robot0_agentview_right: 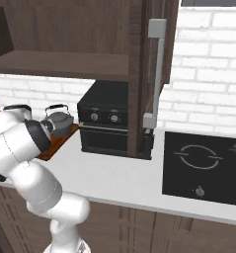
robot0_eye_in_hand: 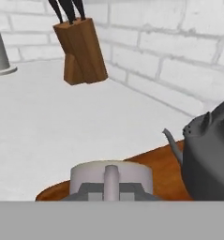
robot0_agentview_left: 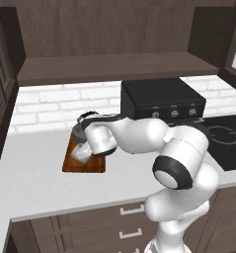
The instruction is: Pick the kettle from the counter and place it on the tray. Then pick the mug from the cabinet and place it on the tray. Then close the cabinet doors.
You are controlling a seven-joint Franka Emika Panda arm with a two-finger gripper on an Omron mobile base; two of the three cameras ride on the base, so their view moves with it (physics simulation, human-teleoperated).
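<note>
Left base view showed the counter (robot0_agentview_left: pixel 35 188), pale grey-white, running across the middle of the frame with dark drawers along the bottom edge, a white brick wall (robot0_agentview_left: pixel 55 106) behind it and the cabinet (robot0_agentview_left: pixel 114 44) open across the top. A black oven (robot0_agentview_left: pixel 161 99) stood right of centre, and a black cooktop (robot0_agentview_left: pixel 228 141) lay at the right edge. The tray (robot0_agentview_left: pixel 82 160) lay left of centre on the counter. In the hand view the gripper (robot0_eye_in_hand: pixel 111 190) sat at the bottom centre, its jaws together on the mug (robot0_eye_in_hand: pixel 111 176), which was just over the tray's near end; whether the mug touched the wood could not be told. The kettle (robot0_eye_in_hand: pixel 209 154) stood on the tray at the lower right, cut off by the frame edge. A wooden knife block (robot0_eye_in_hand: pixel 83 49) stood at the upper left. In the right base view the arm hid most of the tray, and the cabinet door (robot0_agentview_right: pixel 154 74) stood open at centre.
</note>
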